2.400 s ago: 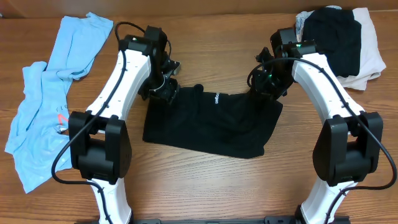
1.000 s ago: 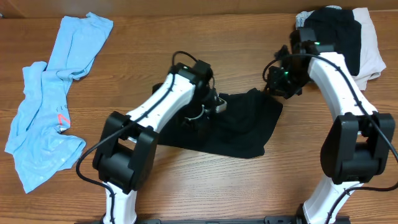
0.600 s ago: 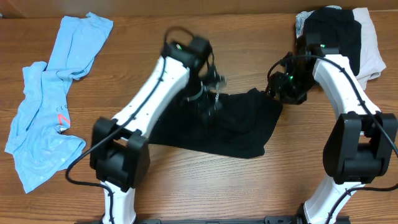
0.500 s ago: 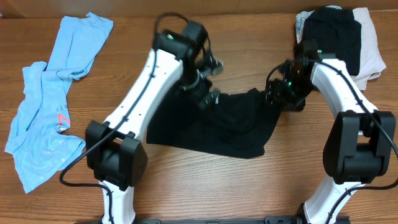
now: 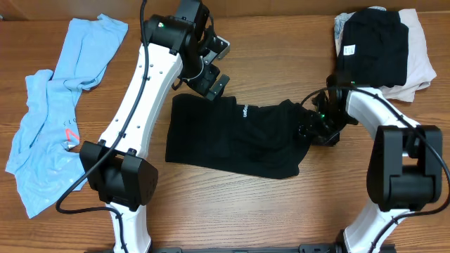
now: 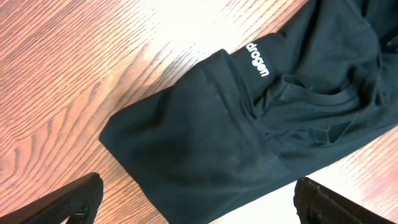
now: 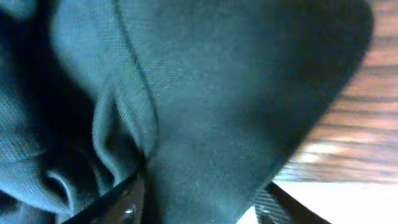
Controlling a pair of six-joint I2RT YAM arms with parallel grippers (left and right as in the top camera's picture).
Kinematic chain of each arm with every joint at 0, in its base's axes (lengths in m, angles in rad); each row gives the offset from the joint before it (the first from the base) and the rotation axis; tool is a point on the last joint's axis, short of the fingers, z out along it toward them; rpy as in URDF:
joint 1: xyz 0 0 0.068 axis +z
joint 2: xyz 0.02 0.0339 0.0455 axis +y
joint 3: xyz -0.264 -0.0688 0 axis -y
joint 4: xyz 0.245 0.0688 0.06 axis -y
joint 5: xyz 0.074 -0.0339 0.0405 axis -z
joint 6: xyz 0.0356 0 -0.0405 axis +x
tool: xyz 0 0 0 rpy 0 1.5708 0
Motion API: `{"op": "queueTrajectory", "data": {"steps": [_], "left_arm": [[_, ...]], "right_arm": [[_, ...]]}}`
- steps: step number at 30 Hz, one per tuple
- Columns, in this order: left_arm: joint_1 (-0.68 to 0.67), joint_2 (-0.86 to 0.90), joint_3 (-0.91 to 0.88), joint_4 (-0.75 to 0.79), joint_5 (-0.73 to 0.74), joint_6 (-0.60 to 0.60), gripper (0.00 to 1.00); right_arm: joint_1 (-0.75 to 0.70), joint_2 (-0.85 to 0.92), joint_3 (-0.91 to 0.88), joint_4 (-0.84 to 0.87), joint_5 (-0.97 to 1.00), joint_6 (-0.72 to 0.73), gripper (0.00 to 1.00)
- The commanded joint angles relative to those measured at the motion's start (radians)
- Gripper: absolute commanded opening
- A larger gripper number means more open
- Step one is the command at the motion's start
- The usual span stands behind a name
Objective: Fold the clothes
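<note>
1 black t-shirt [image 5: 239,140], tabletop centre; 1 light-blue shirt [image 5: 56,119], left edge. left gripper [image 5: 219,67] spread, since lifted off toward far edge. right gripper [image 5: 313,130] at t-shirt's right edge: grip unclear.

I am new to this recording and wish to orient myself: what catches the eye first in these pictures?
A black T-shirt lies folded into a band at the middle of the table, with the right claw low at its right edge. The left claw hangs wide open above the table, just beyond the shirt's far left corner. A crumpled light-blue shirt sprawls along the left side.
</note>
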Motion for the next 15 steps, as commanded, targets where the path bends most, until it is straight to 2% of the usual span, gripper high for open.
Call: {"op": "queueTrajectory", "data": {"steps": [1, 3, 4, 5, 10, 15], "left_arm": [[0.011, -0.009, 0.023, -0.001, -0.039, -0.011, 1.00], [0.014, -0.009, 0.023, 0.000, -0.051, -0.018, 1.00], [0.017, -0.009, 0.023, 0.000, -0.051, -0.018, 1.00], [0.019, -0.009, 0.023, 0.000, -0.051, -0.018, 1.00], [0.039, -0.009, 0.023, 0.019, -0.103, -0.090, 1.00], [0.085, -0.009, 0.023, 0.028, -0.162, -0.111, 1.00]], "right_arm": [[0.006, 0.000, -0.065, 0.065, -0.083, 0.025, 0.45], [0.006, 0.000, -0.087, 0.101, -0.083, 0.046, 0.27], [0.006, 0.000, -0.096, 0.117, -0.083, 0.046, 0.08], [0.006, 0.000, -0.099, 0.124, -0.079, 0.047, 0.04], [-0.066, -0.029, -0.070, 0.102, -0.046, 0.099, 0.04], [-0.211, -0.119, 0.030, -0.037, -0.048, 0.069, 0.04]]}}
